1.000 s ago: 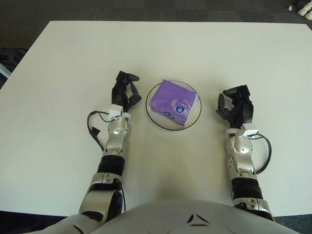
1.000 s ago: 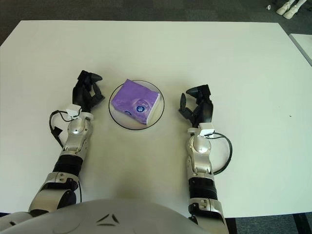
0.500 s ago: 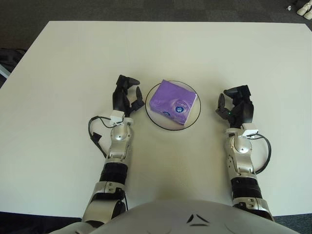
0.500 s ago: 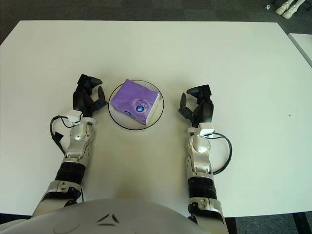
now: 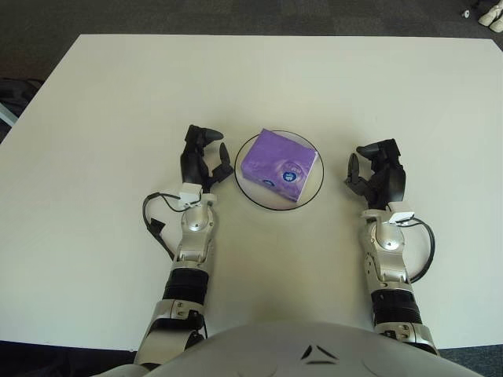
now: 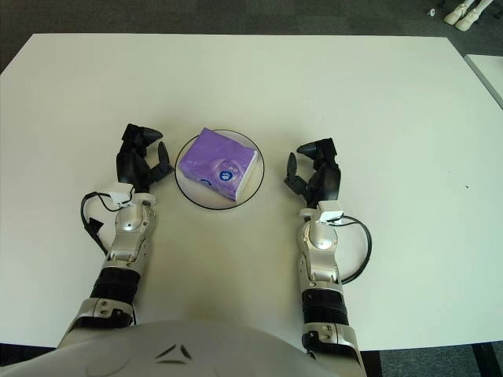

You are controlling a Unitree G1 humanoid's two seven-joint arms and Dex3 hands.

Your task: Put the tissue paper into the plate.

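Note:
A purple tissue packet [image 5: 280,165] lies inside the round clear plate [image 5: 250,191] at the table's middle. My left hand [image 5: 201,158] stands just left of the plate, apart from it, fingers spread and holding nothing. My right hand [image 5: 377,173] stands to the right of the plate with a gap between them, fingers relaxed and empty. The same packet [image 6: 218,165] and plate show in the right eye view.
The white table [image 5: 102,94] reaches well beyond the plate on all sides. Dark floor lies past its far edge. A pair of white shoes [image 5: 493,13] sits on the floor at the top right.
My left hand has spread its fingers and drawn slightly back toward me. My right hand has shifted a little to the left, toward the plate. Packet and plate have not moved.

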